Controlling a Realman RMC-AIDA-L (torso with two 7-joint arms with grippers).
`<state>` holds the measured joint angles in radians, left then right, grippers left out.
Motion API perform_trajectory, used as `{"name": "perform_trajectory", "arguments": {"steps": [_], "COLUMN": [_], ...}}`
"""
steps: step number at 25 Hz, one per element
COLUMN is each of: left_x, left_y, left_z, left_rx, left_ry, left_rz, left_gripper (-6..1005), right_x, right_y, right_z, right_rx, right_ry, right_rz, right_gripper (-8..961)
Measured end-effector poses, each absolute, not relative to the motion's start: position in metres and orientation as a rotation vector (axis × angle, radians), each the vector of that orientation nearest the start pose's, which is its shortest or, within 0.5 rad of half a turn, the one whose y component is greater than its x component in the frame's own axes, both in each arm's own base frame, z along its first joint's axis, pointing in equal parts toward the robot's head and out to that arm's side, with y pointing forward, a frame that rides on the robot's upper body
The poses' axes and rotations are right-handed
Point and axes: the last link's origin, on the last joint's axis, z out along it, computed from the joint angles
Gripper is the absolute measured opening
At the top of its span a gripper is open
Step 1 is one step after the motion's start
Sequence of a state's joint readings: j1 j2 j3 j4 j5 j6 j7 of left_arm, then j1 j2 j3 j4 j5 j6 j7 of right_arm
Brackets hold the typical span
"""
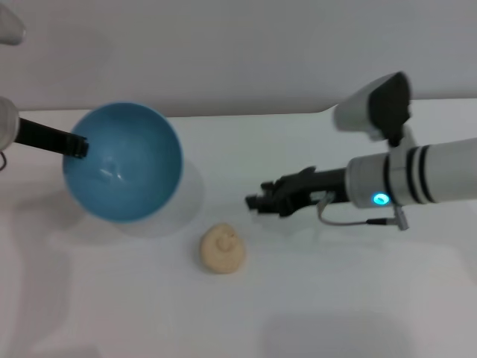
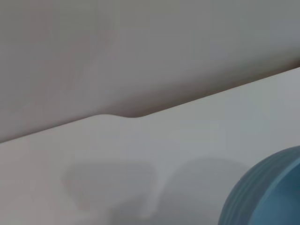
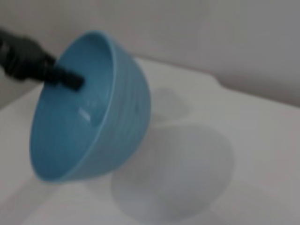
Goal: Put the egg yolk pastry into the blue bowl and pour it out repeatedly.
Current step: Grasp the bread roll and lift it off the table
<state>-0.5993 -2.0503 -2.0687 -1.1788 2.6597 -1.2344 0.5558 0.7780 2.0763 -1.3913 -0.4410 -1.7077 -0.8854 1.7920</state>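
The blue bowl (image 1: 123, 162) is held off the white table (image 1: 335, 298) and tipped, its empty inside facing the front. My left gripper (image 1: 77, 145) is shut on the bowl's rim at the left. The bowl also shows in the right wrist view (image 3: 89, 112) and partly in the left wrist view (image 2: 267, 192). The egg yolk pastry (image 1: 222, 248) lies on the table in front of the bowl and to its right. My right gripper (image 1: 256, 201) hangs low over the table, right of the pastry and apart from it, with nothing in it.
The table's far edge (image 1: 246, 114) meets a plain grey wall. The bowl's shadow falls on the table under it (image 3: 178, 173).
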Motion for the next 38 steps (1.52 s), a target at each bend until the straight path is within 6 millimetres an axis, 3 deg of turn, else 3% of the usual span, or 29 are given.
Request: {"name": "perform_trajectory", "arguments": {"steps": [6,14,25,38], "left_x": [-0.239,-0.232,-0.227,-0.225], "left_y": [0.405,0.405,0.406,0.404], "left_z": [0.069,0.062,0.056,0.050], "left_rx": [-2.123,-2.154,-2.177,-2.198], "left_ry": [-1.132,-1.097,-1.071,-1.052], "left_rz": [0.175,0.200,0.221,0.243], "left_gripper": [14,14,14,13], "right_x": [0.202,0.192,0.193,0.202], "right_y": [0.384,0.373,0.362,0.356], "right_z": [-0.115,-0.133,-0.156,-0.162], "right_rx": [-2.731,-2.768,-2.691,-2.622], "right_ry": [0.886,0.873,0.896,0.991], "right_rz": [0.179,0.177,0.170,0.188], "right_gripper": [453,590,588,586]}}
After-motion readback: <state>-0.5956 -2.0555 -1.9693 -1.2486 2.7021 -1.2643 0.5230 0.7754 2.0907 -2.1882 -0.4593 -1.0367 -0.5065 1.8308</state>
